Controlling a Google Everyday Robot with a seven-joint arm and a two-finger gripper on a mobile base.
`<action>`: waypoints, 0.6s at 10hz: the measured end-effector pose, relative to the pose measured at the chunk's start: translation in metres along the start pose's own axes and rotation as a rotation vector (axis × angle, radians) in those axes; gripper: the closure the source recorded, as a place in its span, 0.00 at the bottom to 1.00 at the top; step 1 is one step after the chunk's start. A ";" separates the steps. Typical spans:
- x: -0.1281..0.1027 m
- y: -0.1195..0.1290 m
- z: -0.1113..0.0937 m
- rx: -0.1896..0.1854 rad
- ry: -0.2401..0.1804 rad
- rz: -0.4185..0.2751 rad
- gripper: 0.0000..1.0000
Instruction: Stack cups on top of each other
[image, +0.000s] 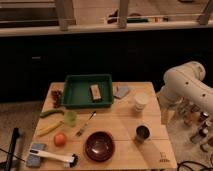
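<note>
Three cups stand apart on the wooden table. The cream-white cup is at the right, behind the dark cup with a shiny rim. Left of centre, the pale green cup sits near a fork. My white arm bends in from the right, and the gripper hangs at the table's right edge, just right of the cream-white cup and touching nothing. It is open and empty.
A green tray at the back holds a brown block. A dark red bowl sits at the front. Also there: a fork, an orange, a banana, a brush and a grey packet.
</note>
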 end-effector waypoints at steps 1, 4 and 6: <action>0.000 0.000 0.000 0.000 0.000 0.000 0.20; 0.000 0.002 0.003 -0.001 0.010 -0.013 0.20; -0.005 0.007 0.016 -0.002 0.042 -0.088 0.20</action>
